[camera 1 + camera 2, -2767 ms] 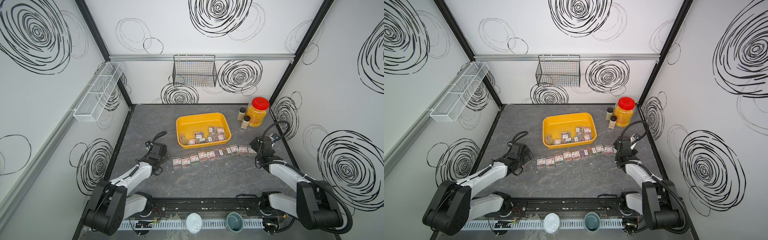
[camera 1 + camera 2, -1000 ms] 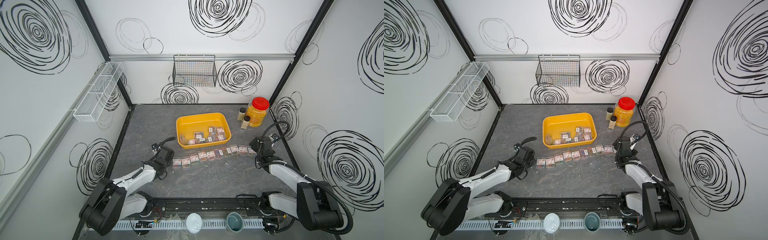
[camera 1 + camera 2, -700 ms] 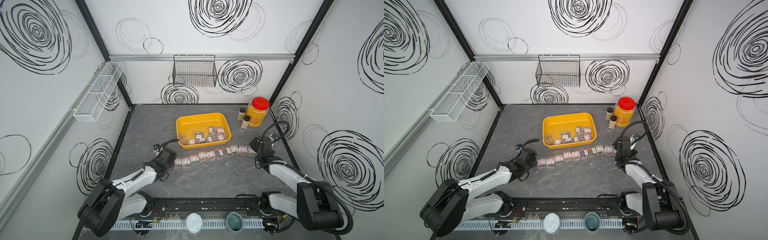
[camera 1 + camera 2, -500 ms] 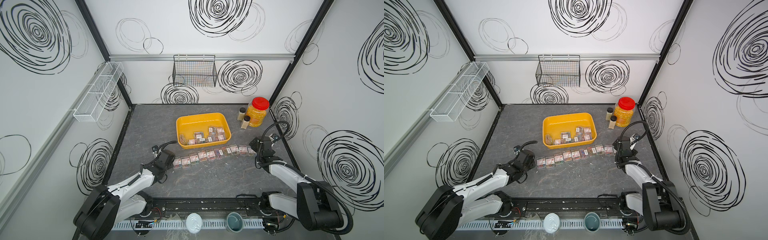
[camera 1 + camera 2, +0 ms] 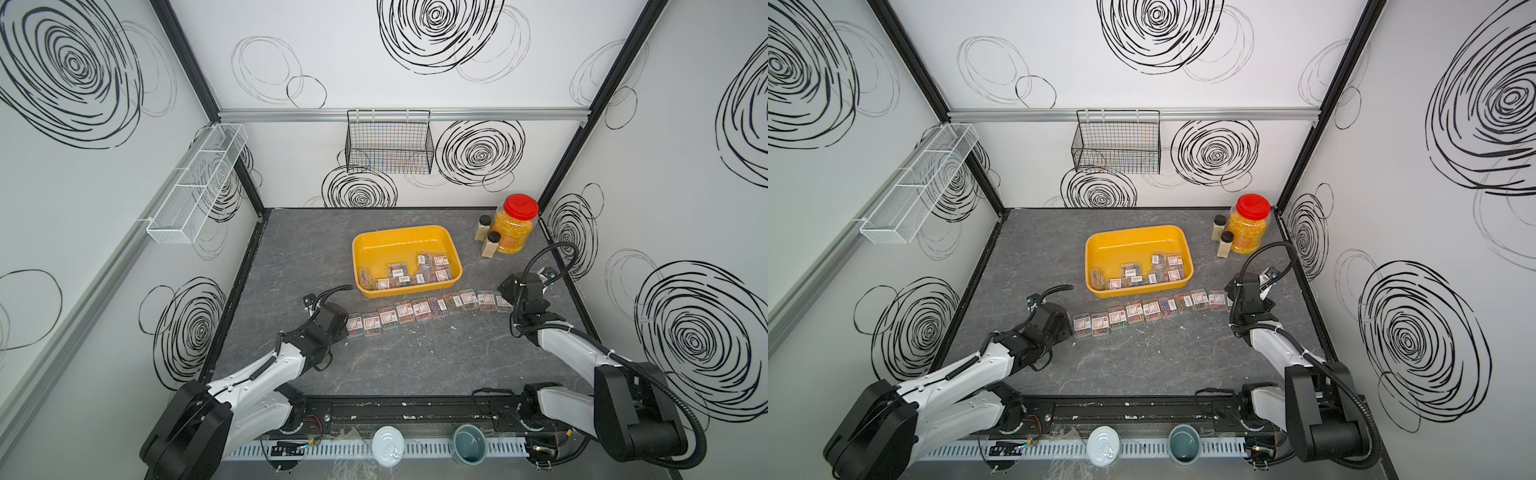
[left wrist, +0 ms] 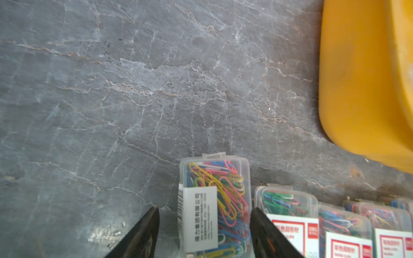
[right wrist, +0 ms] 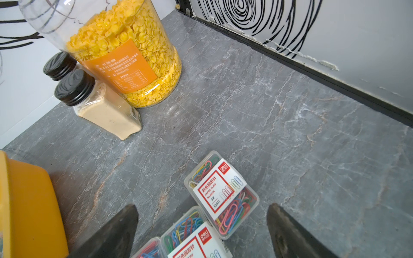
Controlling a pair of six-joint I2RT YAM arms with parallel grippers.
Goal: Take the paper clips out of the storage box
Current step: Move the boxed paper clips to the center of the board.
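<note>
The left end effector (image 6: pixel 204 211) is held low over the tabletop (image 6: pixel 111 89), its fingers slightly apart on either side of the end case of paper clips (image 6: pixel 220 178). A gap is seen at one finger, while the other lies against or just beside the case's wall. This case lies flat on the tabletop, its long axis running along the fingers and away from the wrist, with a white barcode label facing up. The left arm (image 5: pixel 282 363) is stretched low from the front rail (image 5: pixel 415 411), forward and inward, to the left end of the row of cases (image 5: pixel 428 309). The right end effector (image 7: pixel 201 206) is spread wide over the row's right end. There the last case (image 7: pixel 223 196) lies skewed, its long axis diagonal to the fingers and clear of both. The right arm (image 5: pixel 569 345) reaches forward along the tabletop's right side. In both top views the row lies just in front of the yellow storage box (image 5: pixel 405 230), each case set crosswise to the row. Further cases (image 5: pixel 415 272) lie in the box's near half.
</note>
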